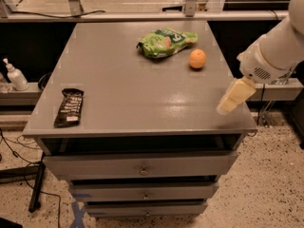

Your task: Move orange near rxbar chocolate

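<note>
The orange sits on the grey cabinet top at the back right, just right of a green snack bag. The rxbar chocolate, a dark wrapper with white lettering, lies at the front left corner of the top, far from the orange. My gripper hangs on the white arm over the top's front right edge, below and right of the orange, well apart from it and holding nothing.
A green snack bag lies at the back centre, beside the orange. Drawers sit below the top. A white pump bottle stands on a low shelf at left. Cables run on the speckled floor.
</note>
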### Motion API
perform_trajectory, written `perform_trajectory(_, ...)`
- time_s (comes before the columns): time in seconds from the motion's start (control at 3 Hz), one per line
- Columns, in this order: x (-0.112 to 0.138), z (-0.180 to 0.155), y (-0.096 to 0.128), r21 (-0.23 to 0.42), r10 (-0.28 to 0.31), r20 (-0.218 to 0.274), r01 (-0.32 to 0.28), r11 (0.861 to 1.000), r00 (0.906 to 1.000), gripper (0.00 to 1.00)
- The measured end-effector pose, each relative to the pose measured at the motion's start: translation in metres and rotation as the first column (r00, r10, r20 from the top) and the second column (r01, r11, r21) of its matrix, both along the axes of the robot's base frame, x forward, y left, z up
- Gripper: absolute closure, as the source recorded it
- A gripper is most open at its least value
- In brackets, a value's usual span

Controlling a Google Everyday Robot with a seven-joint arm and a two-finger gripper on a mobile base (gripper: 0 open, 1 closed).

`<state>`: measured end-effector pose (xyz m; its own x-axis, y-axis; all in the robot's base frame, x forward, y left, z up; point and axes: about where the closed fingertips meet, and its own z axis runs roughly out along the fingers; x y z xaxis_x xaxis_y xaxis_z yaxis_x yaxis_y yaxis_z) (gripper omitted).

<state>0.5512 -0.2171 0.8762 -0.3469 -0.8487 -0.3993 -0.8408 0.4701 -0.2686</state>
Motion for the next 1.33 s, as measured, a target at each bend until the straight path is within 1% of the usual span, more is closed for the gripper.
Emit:
perform_trajectory(0.33, 0.049, -0.023, -0.004, 0.052, -0.063, 0.051, 0.060, 0.997, 0.9967, 0.00)
perform_trajectory(0.67, 0.096, -0.034, -0.022, 0.147, -0.156, 0.075, 0.144, 0.979, 0.9849, 0.00)
perform_trajectory(1.0, 0.129, -0.035, -0.024, 0.275, -0.226, 0.053, 0.203, 0.940, 0.9727, 0.00)
perform_trajectory(1.33, 0.158, -0.030, -0.015, 0.427, -0.270, 0.009, 0.241, 0.872, 0.9628, 0.00)
